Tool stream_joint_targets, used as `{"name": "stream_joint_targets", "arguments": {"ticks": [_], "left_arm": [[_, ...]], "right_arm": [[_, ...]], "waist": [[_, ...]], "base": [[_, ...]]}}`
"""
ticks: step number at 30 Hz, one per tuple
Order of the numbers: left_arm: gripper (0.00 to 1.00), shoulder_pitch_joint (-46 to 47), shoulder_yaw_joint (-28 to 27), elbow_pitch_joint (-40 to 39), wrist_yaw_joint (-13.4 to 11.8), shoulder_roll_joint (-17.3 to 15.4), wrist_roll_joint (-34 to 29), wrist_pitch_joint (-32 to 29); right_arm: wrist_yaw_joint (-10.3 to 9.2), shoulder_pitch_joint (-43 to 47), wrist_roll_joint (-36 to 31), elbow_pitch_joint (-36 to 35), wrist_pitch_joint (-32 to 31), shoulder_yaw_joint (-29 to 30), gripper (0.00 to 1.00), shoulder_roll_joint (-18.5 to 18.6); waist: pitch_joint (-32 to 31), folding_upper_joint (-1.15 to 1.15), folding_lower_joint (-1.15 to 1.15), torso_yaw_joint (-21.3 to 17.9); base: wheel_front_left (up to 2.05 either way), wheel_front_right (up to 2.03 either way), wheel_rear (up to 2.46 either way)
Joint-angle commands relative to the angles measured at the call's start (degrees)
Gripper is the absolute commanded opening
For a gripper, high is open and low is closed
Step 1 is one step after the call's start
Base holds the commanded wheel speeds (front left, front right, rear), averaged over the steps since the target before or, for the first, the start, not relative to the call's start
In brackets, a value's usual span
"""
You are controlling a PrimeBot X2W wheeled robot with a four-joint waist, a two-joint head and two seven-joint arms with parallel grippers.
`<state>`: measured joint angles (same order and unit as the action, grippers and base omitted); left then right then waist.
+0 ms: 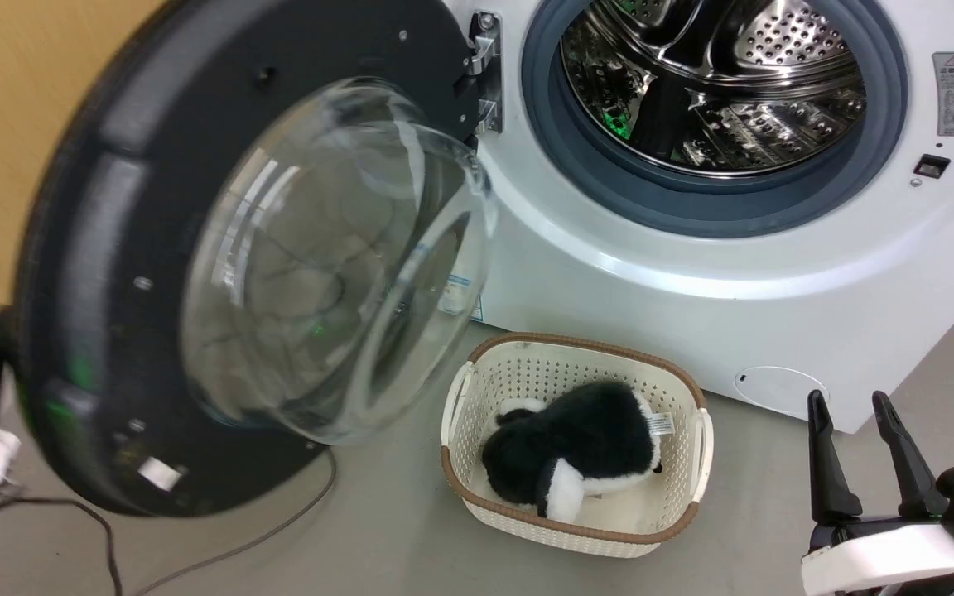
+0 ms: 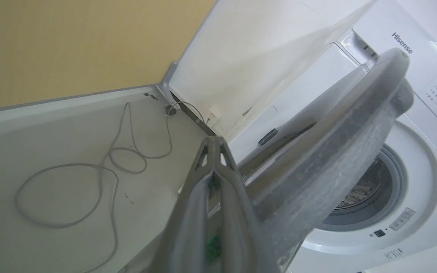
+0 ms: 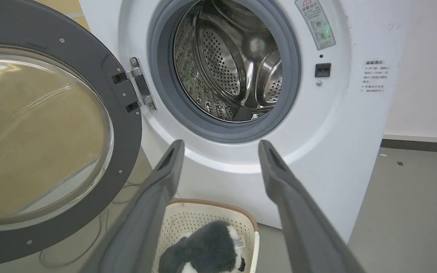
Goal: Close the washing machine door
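left claw [image 2: 212,149]: fingers together | washing machine door [image 2: 336,151]: open, beside claw | cable [image 2: 101,182]: looped

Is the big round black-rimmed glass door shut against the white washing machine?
No: the round black-rimmed glass door stands swung wide on its hinge, leaving the perforated steel drum exposed.

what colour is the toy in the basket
Black and white: the plush toy shows best in the head view, lying in the cream basket with its brown rim.

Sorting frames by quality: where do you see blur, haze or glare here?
Head view: the washing machine door smeared, streaky reflections in its glass. Left wrist view: hazy and washed out, the left pincer soft up close. Right wrist view: crisp, glints on the steel drum.
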<state>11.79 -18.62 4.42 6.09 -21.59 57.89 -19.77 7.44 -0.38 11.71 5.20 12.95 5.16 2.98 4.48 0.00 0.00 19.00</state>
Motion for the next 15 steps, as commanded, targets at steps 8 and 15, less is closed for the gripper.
{"name": "stream_joint_targets", "arguments": {"ticks": [8,15], "left_arm": [[0.0,-7.1,9.5,-10.8,1.0,-4.1,13.1,-4.8],[0.0,-9.5,19.7,-19.4,1.4,-7.8,16.9,-4.9]], "right_arm": [[0.04,0.0,1.3,0.5,1.4,1.0,1.0,-0.1],[0.05,-0.6,1.9,1.0,2.1,0.6,1.0,-0.1]], "waist": [[0.3,0.0,0.0,1.9],[0.6,0.0,0.0,2.9]], "base": [[0.0,0.0,0.0],[0.0,0.0,0.0]]}}
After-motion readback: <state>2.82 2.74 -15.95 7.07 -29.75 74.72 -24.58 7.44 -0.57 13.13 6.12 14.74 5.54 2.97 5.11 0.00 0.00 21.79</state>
